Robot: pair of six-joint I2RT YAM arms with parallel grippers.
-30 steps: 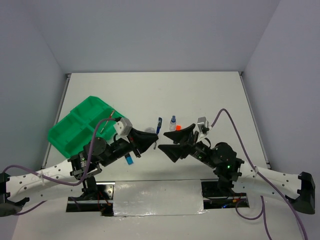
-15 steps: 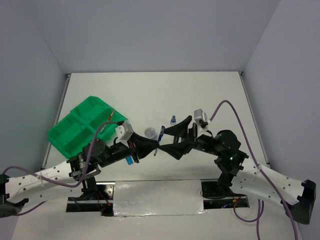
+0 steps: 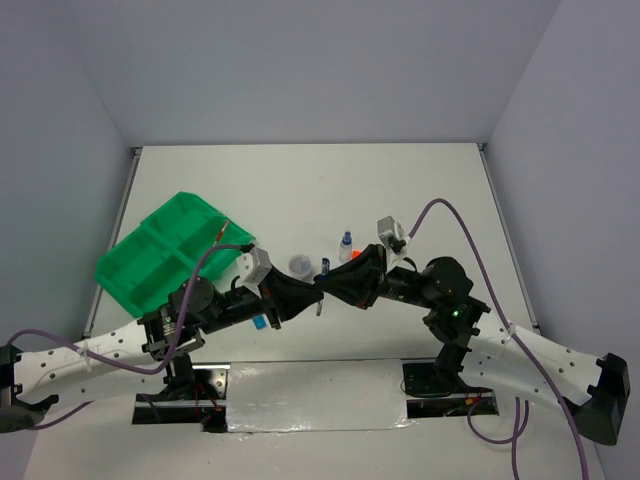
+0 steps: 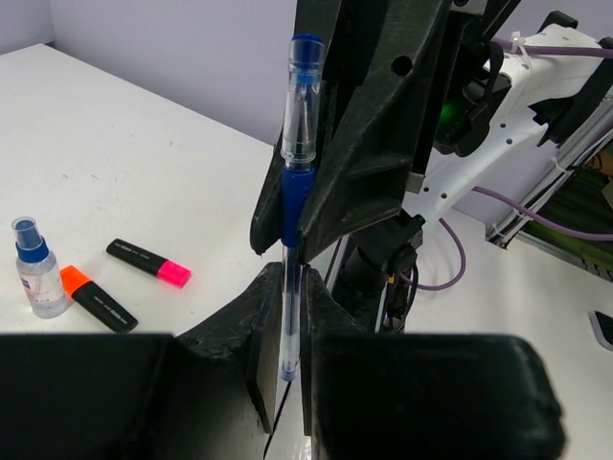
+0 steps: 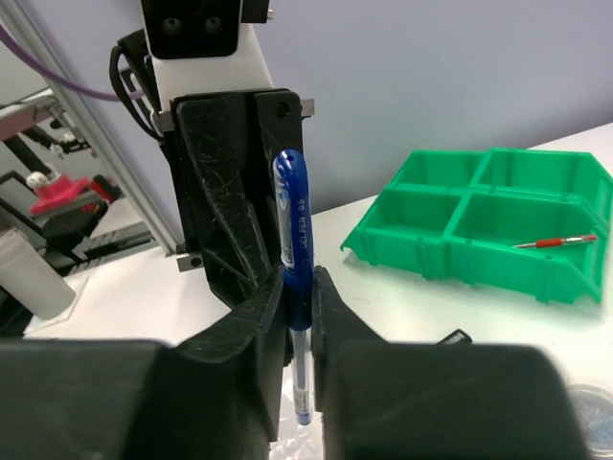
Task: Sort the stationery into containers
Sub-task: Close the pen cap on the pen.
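Where the two arms rise from the near edge of the desk (image 3: 300,190), each leans inward and a little away from its base, so that the wrists face one another over the middle. The left pincer (image 4: 285,297) has its fingers drawn in tight on the lower barrel of a blue pen (image 4: 296,192), which stands upright between them, clear of the desk. The right pincer (image 5: 298,287), coming from the opposite side, is closed narrowly on the same pen higher up, at the blue grip part, so both hold it at once and their black fingers almost touch.

Just beside the left arm, on its near side, lies a highlighter with a blue end (image 3: 259,322). Slightly farther than the meeting pincers sits a small round clear tub (image 3: 299,264). To the right of it stands a tiny blue-capped bottle (image 4: 34,268), with an orange-ended highlighter (image 4: 96,297) just beside it and a pink-ended highlighter (image 4: 148,263) near that.

Far left rests the green tray (image 3: 150,235), turned at an angle, with a thin red pen (image 5: 556,242) lying in its rightmost compartment.
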